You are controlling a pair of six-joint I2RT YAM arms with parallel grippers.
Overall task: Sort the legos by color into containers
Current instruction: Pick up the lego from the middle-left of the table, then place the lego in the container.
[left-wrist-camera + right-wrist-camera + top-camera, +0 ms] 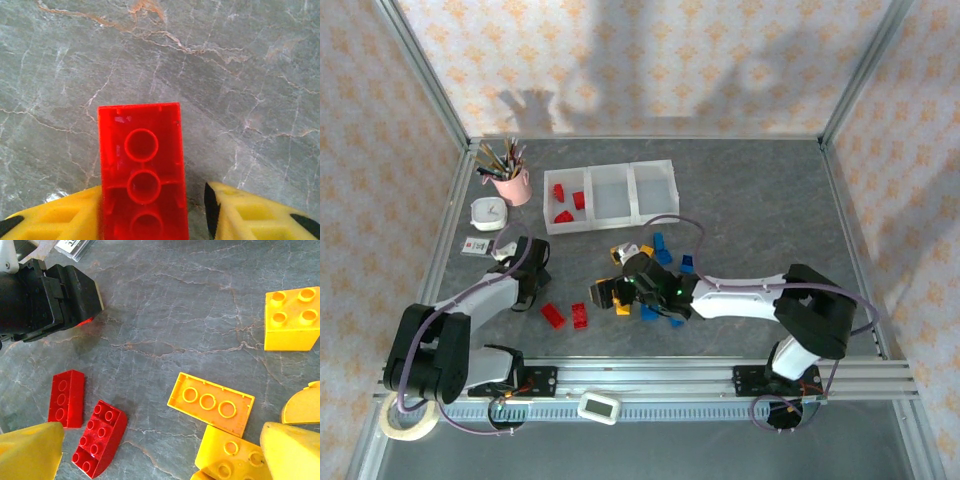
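Straddling upturned red lego [142,165]: left tool [152,202]

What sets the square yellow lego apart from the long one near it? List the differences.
The square yellow lego lies studs up, four showing; the long yellow lego lies hollow side up, three rings showing. The square one is paler yellow, the long one more orange. Both rest on the table.

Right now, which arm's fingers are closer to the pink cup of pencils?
Left. The left fingers, either side of a red brick, sit a little nearer the robot than the cup; the right fingers hover farther right, over yellow bricks.
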